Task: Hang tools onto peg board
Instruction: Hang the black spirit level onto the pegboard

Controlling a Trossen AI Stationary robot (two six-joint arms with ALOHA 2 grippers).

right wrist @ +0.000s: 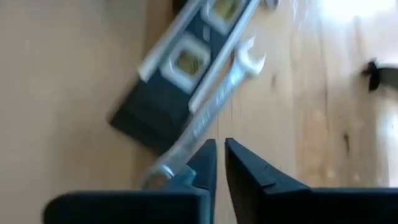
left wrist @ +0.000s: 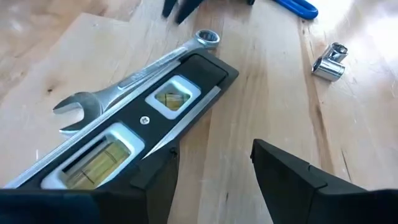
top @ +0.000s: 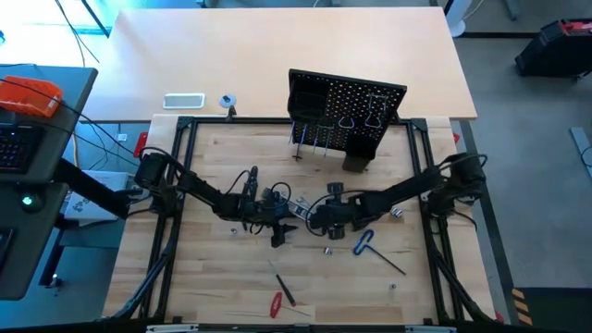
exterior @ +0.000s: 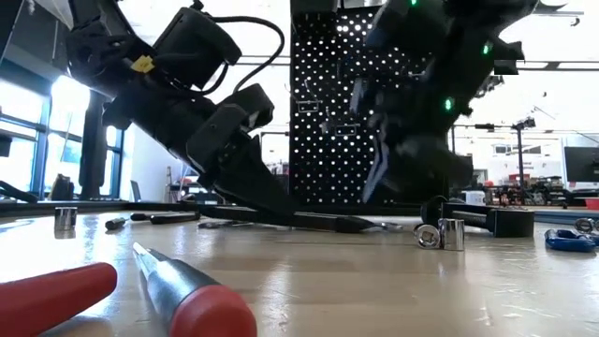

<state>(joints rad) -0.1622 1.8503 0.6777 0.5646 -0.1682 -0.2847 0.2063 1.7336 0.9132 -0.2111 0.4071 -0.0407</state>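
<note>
The wooden tabletop [top: 213, 296] carries everything, and only the high view shows it whole. The peg board [top: 356, 102] stands upright at its far edge, well beyond both end effectors; the low view shows its dotted face [exterior: 328, 122] behind the arms.

The bar level [left wrist: 134, 130] lies flat between the two end effectors, with the silver wrench [left wrist: 134, 81] lying along one long side, touching it. The high view hides both partly under the arms; the wrist views show them plainly. In the left wrist view the left end effector [left wrist: 214, 168] sits low over one end of the level, fingers [left wrist: 292, 180] wide apart, one beside the level's edge, holding nothing. In the right wrist view the right end effector [right wrist: 220, 165] has its fingers nearly together, a thin gap between them, at the wrench's ring end [right wrist: 165, 174]; whether it pinches the wrench cannot be told.

The blue-handled hex key [top: 370, 248] lies just beside the right end effector on the near side. The red-handled screwdriver [top: 276, 302] lies well nearer the front edge, looming large in the low view [exterior: 187, 295]. Two small sockets [left wrist: 328, 62] lie near the level, seen also in the low view [exterior: 442, 234].
</note>
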